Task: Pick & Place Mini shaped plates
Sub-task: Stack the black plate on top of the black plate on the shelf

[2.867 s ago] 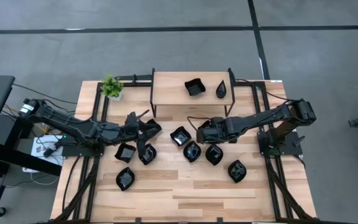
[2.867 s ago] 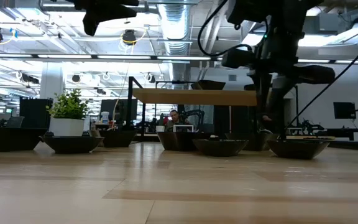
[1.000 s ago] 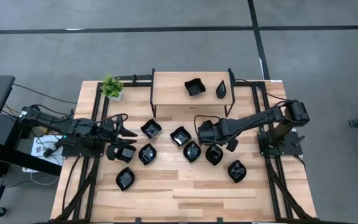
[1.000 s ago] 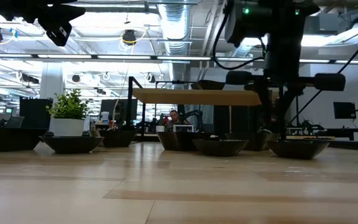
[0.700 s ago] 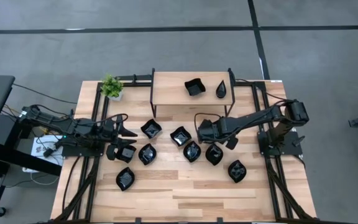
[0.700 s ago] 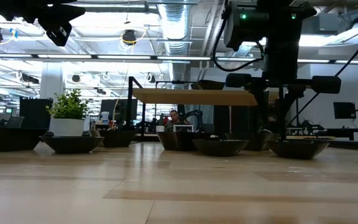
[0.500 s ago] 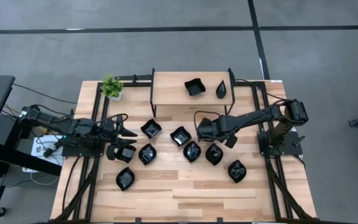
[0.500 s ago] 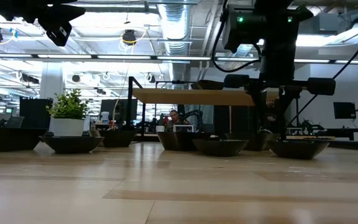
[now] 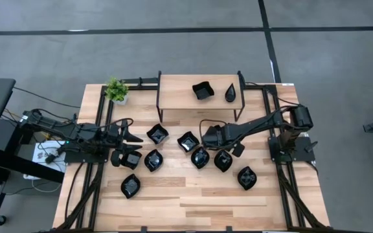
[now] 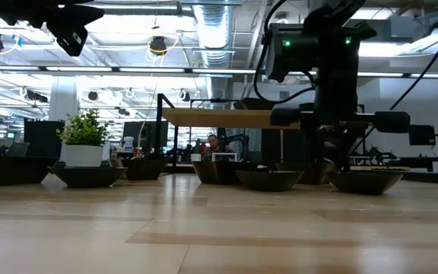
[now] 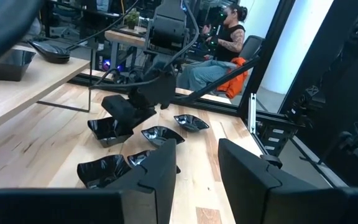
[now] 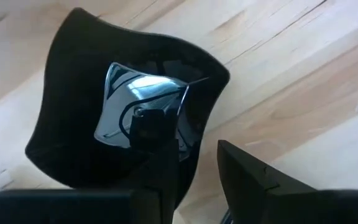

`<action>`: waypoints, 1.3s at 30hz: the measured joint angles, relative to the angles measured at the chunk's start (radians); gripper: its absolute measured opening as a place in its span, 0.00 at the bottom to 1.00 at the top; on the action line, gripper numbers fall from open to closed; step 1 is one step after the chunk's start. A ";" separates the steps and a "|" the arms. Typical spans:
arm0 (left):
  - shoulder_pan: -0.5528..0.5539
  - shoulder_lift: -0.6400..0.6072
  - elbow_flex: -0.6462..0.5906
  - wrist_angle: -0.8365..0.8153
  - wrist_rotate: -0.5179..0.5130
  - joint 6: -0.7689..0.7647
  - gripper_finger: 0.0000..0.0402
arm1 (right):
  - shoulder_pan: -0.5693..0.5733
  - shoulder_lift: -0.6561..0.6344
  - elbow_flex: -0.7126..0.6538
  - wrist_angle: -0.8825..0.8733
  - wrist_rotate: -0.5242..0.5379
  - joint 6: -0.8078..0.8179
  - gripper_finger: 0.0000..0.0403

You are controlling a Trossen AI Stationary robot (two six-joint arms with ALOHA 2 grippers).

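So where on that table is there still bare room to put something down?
The front strip of the table, nearer than the dishes, is bare, and so is the shelf's left half. The middle is crowded with black dishes and both grippers.

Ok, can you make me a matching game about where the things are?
Things:
1. potted plant
2. teardrop plate
3. right pincer

Places:
A. on the raised shelf
B. right over a wavy plate, one finger either side of its edge
C. back left corner of the table

Pairs: 1-C, 2-A, 3-B
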 joint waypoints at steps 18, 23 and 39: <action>0.000 0.000 0.000 -0.007 -0.006 0.002 0.30 | -0.021 0.000 0.000 -0.049 0.005 0.000 0.05; 0.000 0.000 0.000 -0.008 -0.014 0.002 0.30 | -0.021 -0.001 0.000 -0.057 0.008 0.001 0.01; 0.000 0.001 0.000 -0.008 -0.033 0.000 0.30 | 0.001 -0.038 0.000 -0.061 0.009 0.008 0.00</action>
